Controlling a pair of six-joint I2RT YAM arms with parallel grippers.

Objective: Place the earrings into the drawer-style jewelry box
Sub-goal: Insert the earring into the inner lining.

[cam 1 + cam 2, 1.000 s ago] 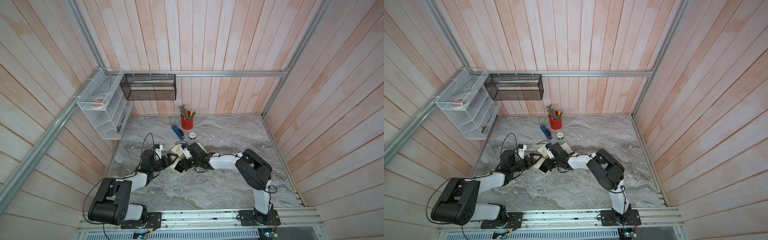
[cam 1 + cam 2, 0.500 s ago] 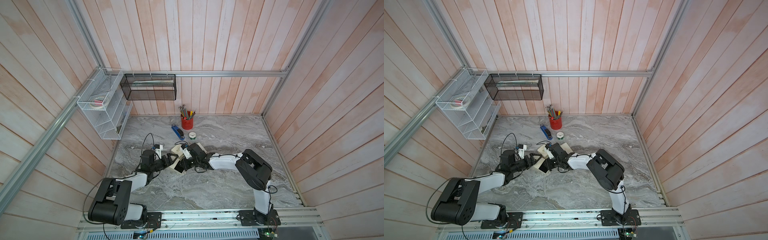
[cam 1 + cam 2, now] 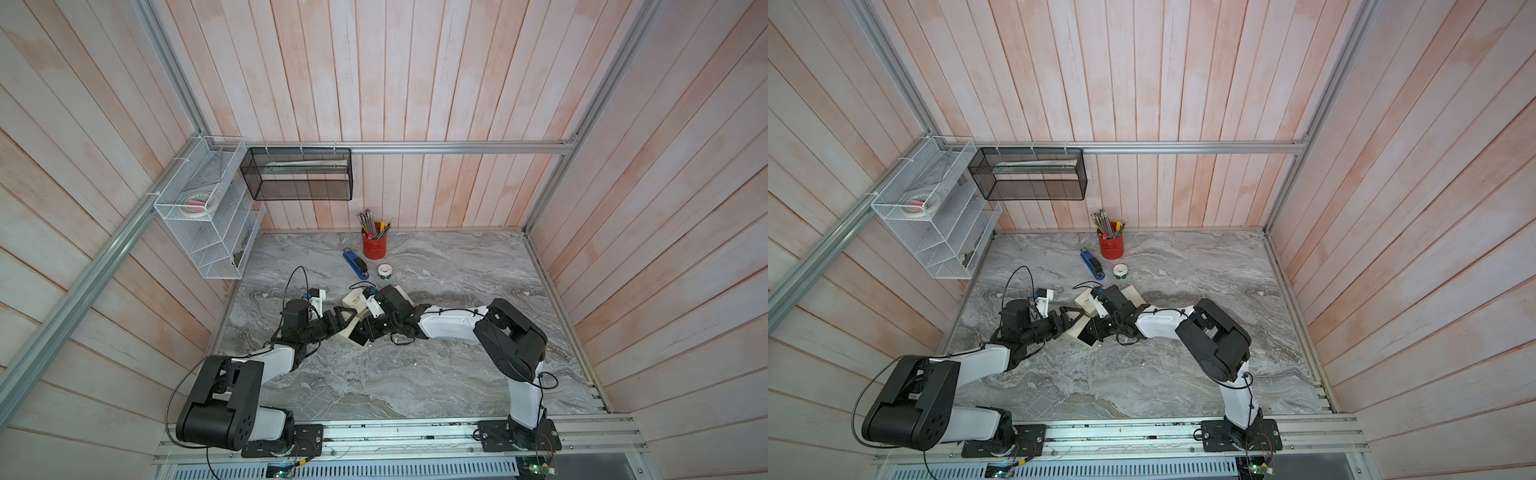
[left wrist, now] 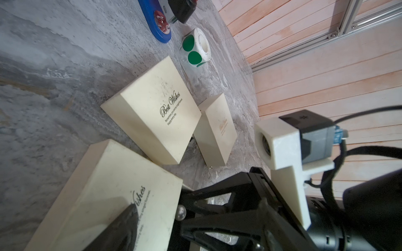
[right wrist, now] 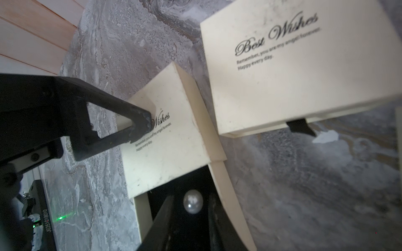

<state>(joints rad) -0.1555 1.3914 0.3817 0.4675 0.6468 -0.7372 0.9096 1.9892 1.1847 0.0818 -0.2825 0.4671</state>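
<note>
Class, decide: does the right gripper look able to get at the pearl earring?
Probably yes: the pearl earring sits between the open fingers of the right gripper, over the drawer, nothing between.

The left arm (image 3: 270, 361) is reaching low and forward from its base. The right arm (image 3: 449, 326) is folding inward to meet it near mid-workspace. The left gripper (image 3: 341, 321) is standing with its jaws wide apart, side by side. The right gripper (image 5: 191, 195) is angling downward with its jaws parted, near the left fingertip (image 5: 141, 121) but not touching it.
</note>
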